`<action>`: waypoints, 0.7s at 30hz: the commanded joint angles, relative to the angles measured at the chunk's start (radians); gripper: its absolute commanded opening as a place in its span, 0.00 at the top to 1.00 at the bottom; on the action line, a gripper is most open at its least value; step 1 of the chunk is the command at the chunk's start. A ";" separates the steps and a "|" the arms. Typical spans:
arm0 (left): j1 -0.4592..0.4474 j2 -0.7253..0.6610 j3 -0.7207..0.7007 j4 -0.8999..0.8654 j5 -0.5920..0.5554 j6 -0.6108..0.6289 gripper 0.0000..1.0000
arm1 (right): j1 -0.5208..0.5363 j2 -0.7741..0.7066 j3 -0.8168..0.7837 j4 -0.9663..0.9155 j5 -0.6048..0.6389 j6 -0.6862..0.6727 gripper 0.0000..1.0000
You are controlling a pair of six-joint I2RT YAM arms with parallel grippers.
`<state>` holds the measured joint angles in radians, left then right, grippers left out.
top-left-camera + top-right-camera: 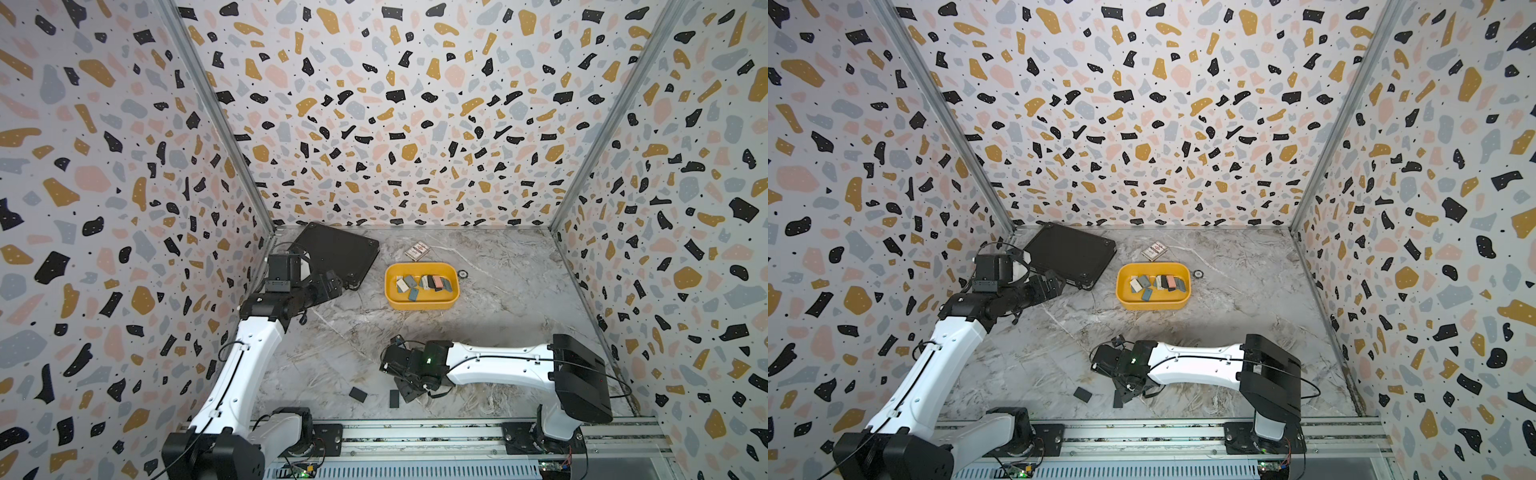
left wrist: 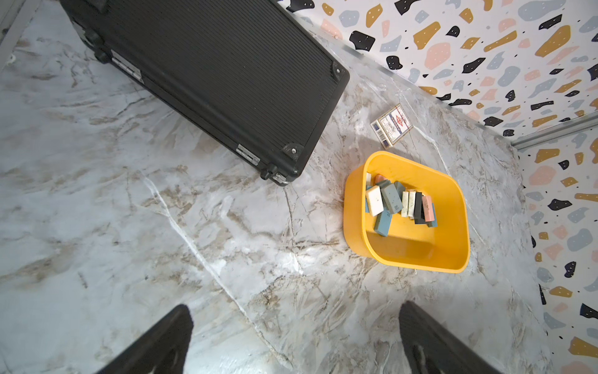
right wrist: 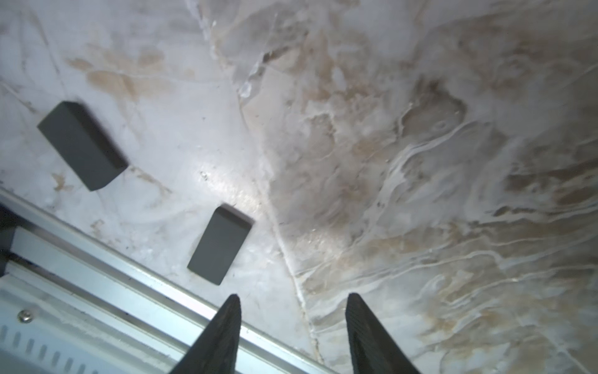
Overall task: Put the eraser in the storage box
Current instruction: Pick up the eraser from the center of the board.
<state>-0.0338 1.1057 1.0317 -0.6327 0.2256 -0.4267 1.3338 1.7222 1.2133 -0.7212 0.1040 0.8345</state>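
Two dark grey erasers lie loose on the marble table near its front edge. One eraser (image 1: 358, 394) (image 3: 82, 145) lies further left, the other eraser (image 1: 394, 398) (image 1: 1118, 398) (image 3: 220, 246) just beside my right gripper. The right gripper (image 3: 293, 299) (image 1: 405, 388) hangs low over the table, open, with nothing between its fingers. The yellow storage box (image 1: 422, 306) (image 1: 1152, 306) (image 2: 404, 255) stands mid-table and holds several erasers of different colours. My left gripper (image 2: 295, 304) (image 1: 332, 284) is wide open and empty, to the left of the box.
A flat black case (image 1: 336, 251) (image 2: 210, 71) lies in the back left corner. A small card pack (image 1: 417, 251) (image 2: 391, 124) sits behind the box, a small round thing (image 1: 463, 273) to its right. A metal rail (image 3: 97, 268) runs along the table's front edge.
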 commanded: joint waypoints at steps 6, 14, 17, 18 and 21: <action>0.006 -0.055 0.009 -0.027 -0.001 0.002 0.01 | 0.024 0.103 0.095 0.011 -0.030 0.090 0.43; 0.006 -0.103 -0.021 -0.036 0.004 0.009 0.00 | 0.034 0.151 0.140 -0.022 -0.042 0.131 0.42; 0.006 -0.117 -0.028 -0.041 0.003 0.015 0.00 | 0.034 0.162 0.133 -0.025 -0.059 0.153 0.42; 0.006 -0.121 -0.031 -0.042 0.002 0.015 0.01 | 0.035 0.170 0.139 -0.030 -0.063 0.154 0.42; 0.006 -0.134 -0.045 -0.041 0.003 0.017 0.01 | 0.036 0.199 0.161 -0.035 -0.084 0.155 0.42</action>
<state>-0.0338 0.9913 1.0046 -0.6765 0.2264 -0.4274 1.3640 1.9003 1.3323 -0.7177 0.0368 0.9657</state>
